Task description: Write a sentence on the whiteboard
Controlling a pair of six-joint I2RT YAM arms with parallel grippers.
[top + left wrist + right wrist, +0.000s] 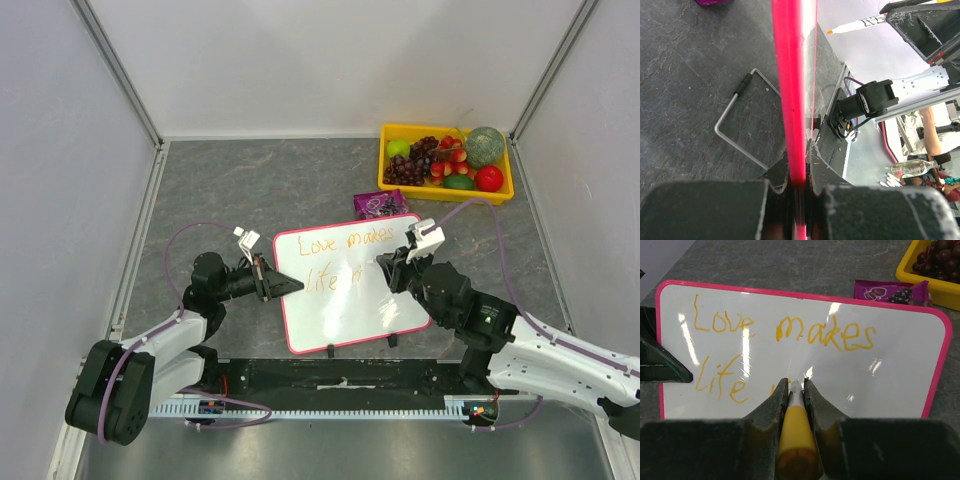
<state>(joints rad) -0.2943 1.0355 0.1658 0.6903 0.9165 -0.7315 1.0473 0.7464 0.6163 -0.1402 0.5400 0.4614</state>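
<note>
The whiteboard (345,310) with a pink-red frame stands tilted at the table's middle on two black feet. Orange text on it reads "Love makes" (785,330) over "life" (720,382), with a small stroke just left of the marker. My left gripper (278,281) is shut on the board's left frame edge (792,100). My right gripper (388,268) is shut on an orange-yellow marker (796,432), its tip at the board beside "life". The marker also shows in the left wrist view (860,25).
A yellow tray (445,190) of fruit stands at the back right. A purple snack packet (380,204) lies just behind the board. A bent wire stand (737,127) lies on the table behind the board. Walls enclose the table on three sides.
</note>
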